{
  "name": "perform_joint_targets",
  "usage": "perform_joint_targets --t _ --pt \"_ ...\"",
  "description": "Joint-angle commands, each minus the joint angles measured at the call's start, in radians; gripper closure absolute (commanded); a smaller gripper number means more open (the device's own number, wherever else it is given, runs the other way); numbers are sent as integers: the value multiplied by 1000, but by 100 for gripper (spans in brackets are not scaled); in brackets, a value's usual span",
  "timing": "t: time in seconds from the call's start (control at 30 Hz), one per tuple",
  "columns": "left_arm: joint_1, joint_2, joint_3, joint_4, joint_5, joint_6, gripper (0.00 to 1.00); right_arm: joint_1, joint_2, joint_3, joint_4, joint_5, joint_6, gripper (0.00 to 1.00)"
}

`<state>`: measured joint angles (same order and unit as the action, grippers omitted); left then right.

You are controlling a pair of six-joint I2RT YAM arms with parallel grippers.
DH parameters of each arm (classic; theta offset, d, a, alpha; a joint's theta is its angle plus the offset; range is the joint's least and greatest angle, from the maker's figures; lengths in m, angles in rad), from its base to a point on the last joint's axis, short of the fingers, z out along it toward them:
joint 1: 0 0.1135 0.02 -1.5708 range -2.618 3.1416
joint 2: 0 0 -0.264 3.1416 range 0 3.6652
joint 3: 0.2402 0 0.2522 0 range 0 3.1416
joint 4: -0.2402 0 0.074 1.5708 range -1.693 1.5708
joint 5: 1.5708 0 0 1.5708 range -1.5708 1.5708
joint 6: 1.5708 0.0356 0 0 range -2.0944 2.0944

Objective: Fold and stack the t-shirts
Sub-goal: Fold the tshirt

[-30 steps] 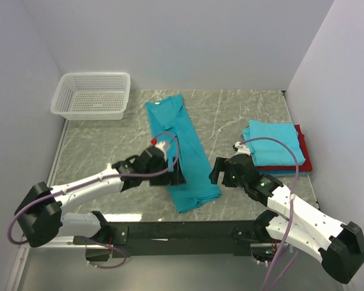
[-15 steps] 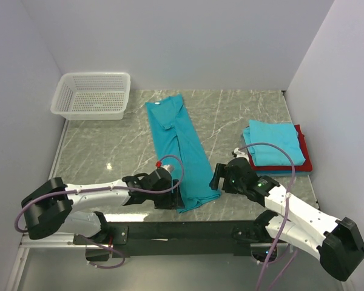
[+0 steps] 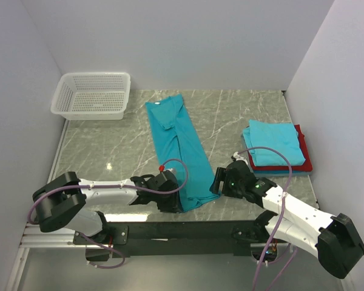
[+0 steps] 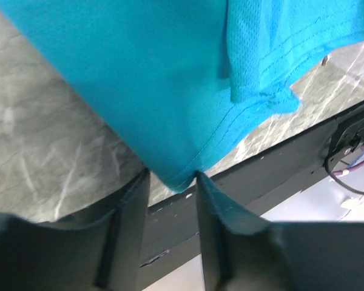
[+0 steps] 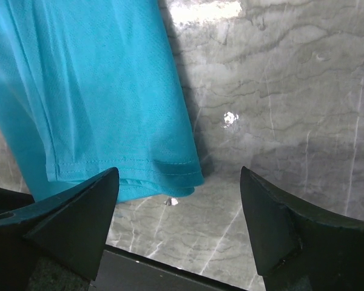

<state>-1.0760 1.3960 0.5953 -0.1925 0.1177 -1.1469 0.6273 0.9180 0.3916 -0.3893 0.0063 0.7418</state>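
Note:
A long teal t-shirt (image 3: 179, 145) lies folded lengthwise into a strip on the marble table (image 3: 109, 145). My left gripper (image 3: 175, 203) sits low at the strip's near left corner. In the left wrist view that teal t-shirt (image 4: 158, 79) has its corner hem between my fingertips (image 4: 136, 194), which stand a narrow gap apart, so the left gripper (image 4: 173, 182) is open. My right gripper (image 3: 217, 180) is wide open at the near right corner. In the right wrist view the t-shirt (image 5: 91, 91) hem lies just ahead of the right gripper (image 5: 179, 177). Folded t-shirts, teal over blue and red, are stacked (image 3: 276, 145) at right.
A white mesh basket (image 3: 92, 95) stands at the back left corner. The black mounting rail (image 3: 182, 230) runs along the table's near edge just behind both grippers. White walls close in the table on three sides.
Both arms have drawn toward the near edge and dropped to the shirt's bottom corners. The left jaws have narrowed a lot around the corner hem; the right jaws narrowed only slightly.

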Motion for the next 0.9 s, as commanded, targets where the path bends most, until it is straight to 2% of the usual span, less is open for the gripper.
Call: perform_joint_targets --t 0.0,0.07,0.13,0.3,0.33,0.37,0.4,0.63,0.73,0.77,0.83,0.87 --pt "-6 44 32 10 8 -4 61 -9 -7 -25 38 -3 13 15" --pt "-6 61 46 -1 13 3 73 -8 -16 -31 40 -2 16 17" --pt "-6 73 52 -10 11 -2 100 -8 -19 -37 47 0 14 19" --pt "-6 71 60 -48 -6 -7 100 -8 -7 -39 64 -3 11 27" --pt "-7 63 64 -53 -10 -7 100 -8 1 -39 69 -3 10 30" --pt "-6 60 66 -59 -13 -7 100 -9 4 -42 75 -26 10 40" --pt "-7 57 66 -64 -22 -7 100 -8 7 -43 82 -34 11 44" --pt "-6 51 57 -58 -15 -8 100 -8 47 -56 115 -48 10 54" --pt "-6 47 52 -55 -18 -10 100 -9 62 -63 127 -52 13 66" --pt "-6 44 52 -64 -19 -11 100 -8 64 -63 125 -52 11 74" --pt "-7 32 46 -74 -26 -19 100 -9 55 -65 113 -52 8 80" --pt "-7 25 41 -76 -29 -22 100 -8 45 -69 106 -57 1 87"
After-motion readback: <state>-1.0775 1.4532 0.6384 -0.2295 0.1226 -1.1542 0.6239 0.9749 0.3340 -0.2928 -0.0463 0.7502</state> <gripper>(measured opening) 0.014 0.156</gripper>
